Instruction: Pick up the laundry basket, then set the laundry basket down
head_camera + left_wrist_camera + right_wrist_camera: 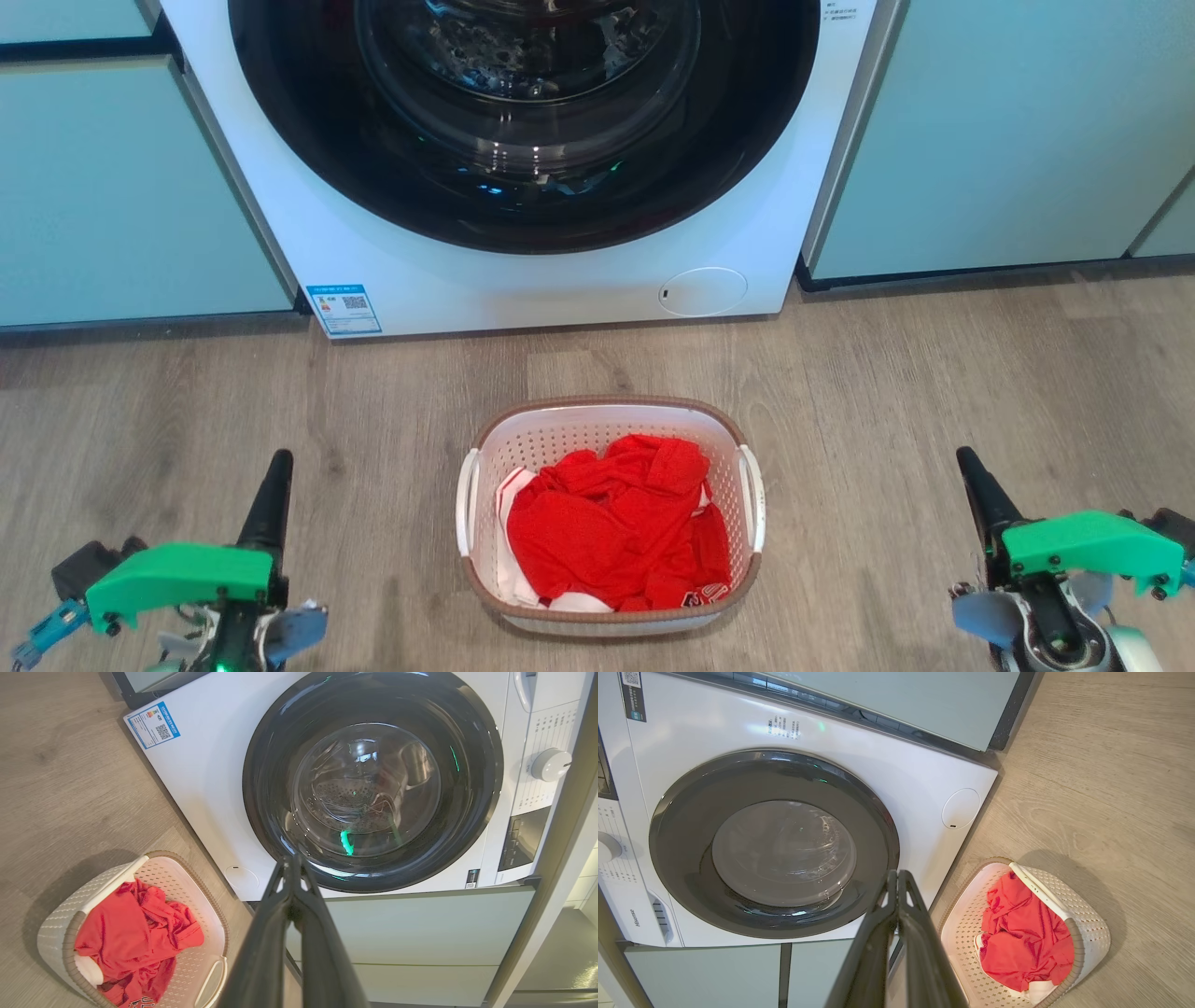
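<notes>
Basket position: laundry basket stands upright on the wood-look floor, low centre in the head view. It is at 6 o'clock from the washing machine, with a strip of bare floor between them. Brown rim, white perforated walls, one white handle at its 9 o'clock side and one at its 3 o'clock side. A red garment lies crumpled inside, covering most of the bottom. A little white fabric shows under it toward 7 o'clock.

Arms: left gripper is at 8 o'clock from the basket and well apart from it, its fingers pointing to 12 o'clock and seen edge-on from the head. In the left wrist view the two fingers are pressed together up to the tips with nothing between them, and the basket sits at 8 o'clock. The right gripper is at 4 o'clock from the basket, also well apart, its fingers pointing to 12. In the right wrist view the fingers are drawn narrow, tips meeting, gripping nothing, and the basket sits at 4 o'clock.

Surroundings: the washer has a white front and a dark round glass door. A blue label is at its 7 o'clock corner and a round cover at 5 o'clock. Pale green cabinets flank it at 3 and 9 o'clock.
</notes>
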